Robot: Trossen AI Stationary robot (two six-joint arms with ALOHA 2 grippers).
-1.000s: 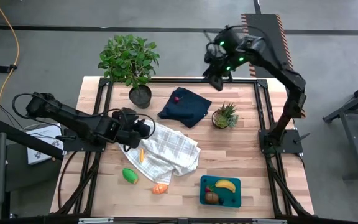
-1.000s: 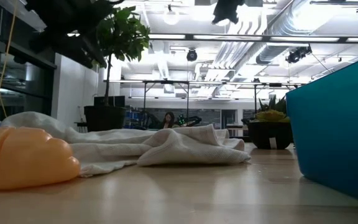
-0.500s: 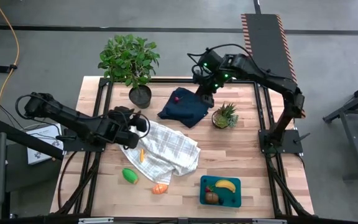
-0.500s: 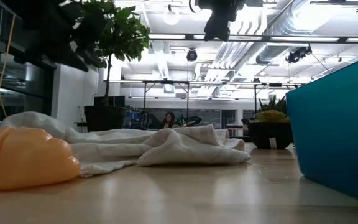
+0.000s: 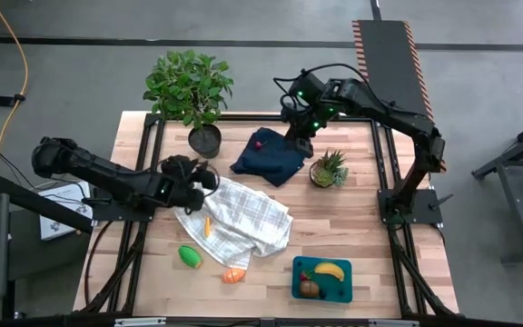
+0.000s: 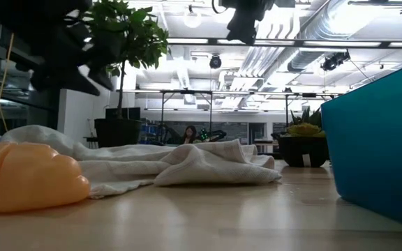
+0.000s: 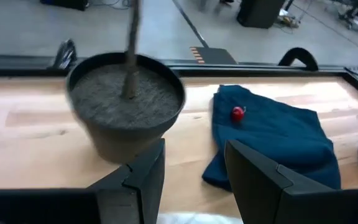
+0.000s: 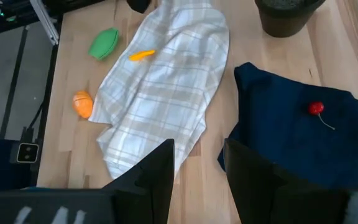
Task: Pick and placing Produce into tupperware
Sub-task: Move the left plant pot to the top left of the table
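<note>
In the high view the right claw [image 5: 296,138] hovers over the navy cloth [image 5: 271,156] at upper centre, fingers parted and empty. A red berry [image 5: 259,143] lies on that cloth. The left claw [image 5: 209,174], also parted and empty, sits at centre left by the checked towel [image 5: 243,218]. The tupperware [image 5: 322,279] (lower right of the surface) holds a banana [image 5: 329,270].
</note>
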